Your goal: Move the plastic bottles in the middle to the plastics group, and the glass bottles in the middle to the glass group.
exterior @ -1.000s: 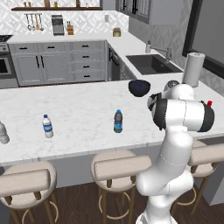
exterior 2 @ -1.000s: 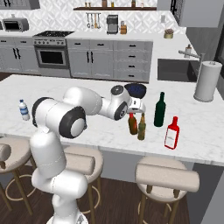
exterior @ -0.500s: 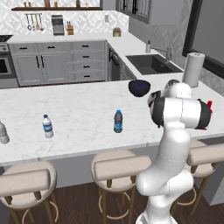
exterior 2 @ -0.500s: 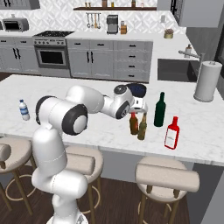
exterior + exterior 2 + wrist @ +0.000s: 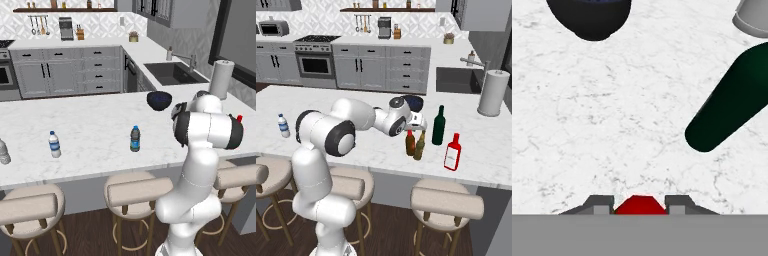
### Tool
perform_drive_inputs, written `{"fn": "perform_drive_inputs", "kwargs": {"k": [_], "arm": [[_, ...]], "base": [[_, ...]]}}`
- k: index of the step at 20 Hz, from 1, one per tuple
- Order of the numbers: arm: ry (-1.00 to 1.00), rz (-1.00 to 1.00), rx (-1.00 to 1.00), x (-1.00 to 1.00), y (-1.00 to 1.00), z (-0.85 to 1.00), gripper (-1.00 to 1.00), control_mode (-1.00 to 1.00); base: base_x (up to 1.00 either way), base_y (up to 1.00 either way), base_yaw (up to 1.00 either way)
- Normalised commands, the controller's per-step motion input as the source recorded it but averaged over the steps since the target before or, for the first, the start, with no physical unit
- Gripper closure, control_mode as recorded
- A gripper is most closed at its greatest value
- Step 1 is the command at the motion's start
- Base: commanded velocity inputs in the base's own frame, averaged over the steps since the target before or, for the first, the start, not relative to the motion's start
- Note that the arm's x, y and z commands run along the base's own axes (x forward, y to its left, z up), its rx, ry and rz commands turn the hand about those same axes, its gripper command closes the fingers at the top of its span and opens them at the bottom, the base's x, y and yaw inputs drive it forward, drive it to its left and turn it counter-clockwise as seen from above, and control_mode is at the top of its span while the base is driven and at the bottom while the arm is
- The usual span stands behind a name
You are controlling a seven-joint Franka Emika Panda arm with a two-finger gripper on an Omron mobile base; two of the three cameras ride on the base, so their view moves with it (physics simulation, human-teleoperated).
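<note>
Tool: you see the tool (image 5: 640, 207) over the red-topped brown bottle (image 5: 410, 142), fingers either side of its cap; grip or release cannot be told.
Bottle: beside the olive-amber bottle (image 5: 419, 146), near the green wine bottle (image 5: 438, 126) on the worktop (image 5: 356, 107).

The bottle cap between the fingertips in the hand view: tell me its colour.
Red cap, clearest in the hand view.

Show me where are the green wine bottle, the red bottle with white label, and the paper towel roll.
green wine bottle (image 5: 438, 128), right base view, body.
red bottle (image 5: 452, 155), right base view, label.
paper towel roll (image 5: 492, 94), right base view, side.
</note>
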Motion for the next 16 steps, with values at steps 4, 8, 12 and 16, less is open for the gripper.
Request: {"fn": "perform_drive_inputs", "kwargs": {"k": [4,8,12,16], "arm": [[-0.08,0.0,0.0,-0.1,0.01,-0.04,-1.0,-1.0],[-0.11,0.0,0.0,-0.01,0.06,0.0,-1.0,-1.0],[-0.11,0.0,0.0,0.0,0.05,0.03,-1.0,-1.0],[-0.16,0.0,0.0,-0.01,0.0,0.27,-1.0,-1.0]], "base": [[0.0,0.0,0.0],[0.0,0.0,0.0],[0.0,0.0,0.0],[0.0,0.0,0.0]]}}
